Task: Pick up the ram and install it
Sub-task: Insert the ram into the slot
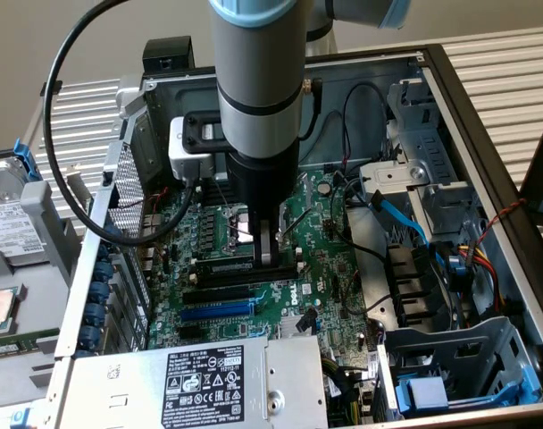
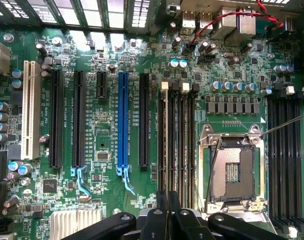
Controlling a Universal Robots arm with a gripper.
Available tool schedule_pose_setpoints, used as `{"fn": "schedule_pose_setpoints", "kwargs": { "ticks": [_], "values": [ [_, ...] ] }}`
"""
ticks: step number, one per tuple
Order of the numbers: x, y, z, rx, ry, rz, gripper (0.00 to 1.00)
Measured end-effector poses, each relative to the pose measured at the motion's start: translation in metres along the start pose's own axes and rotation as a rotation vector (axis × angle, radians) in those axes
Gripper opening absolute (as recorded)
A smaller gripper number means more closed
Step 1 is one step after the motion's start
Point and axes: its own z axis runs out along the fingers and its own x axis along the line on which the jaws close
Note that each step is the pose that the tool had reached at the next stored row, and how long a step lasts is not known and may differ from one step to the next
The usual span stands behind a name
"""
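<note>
Claw (image 1: 270, 255) is sitting pinched shut at the memory slots (image 2: 177, 140). Install step, I'd say; ram gripped? Can't tell. Seating is calling for straight, even pressure.

Slots and sockets on the green motherboard (image 2: 104, 130), counted.
One long blue plastic slot (image 2: 123, 120), one long white plastic slot (image 2: 28, 107), three long black plastic slots (image 2: 55, 120), one short black slot (image 2: 101, 85), four narrow black memory slots (image 2: 191, 145) in the adjoining bank, one square metal-framed processor socket (image 2: 234, 170).
</note>
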Motion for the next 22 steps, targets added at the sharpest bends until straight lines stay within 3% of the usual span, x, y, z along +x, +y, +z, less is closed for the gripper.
{"fn": "schedule_pose_setpoints", "kwargs": {
  "ticks": [22],
  "values": [
    [0.0004,0.0005,0.0022,0.0001,-0.0002,0.0,0.12]
  ]
}}
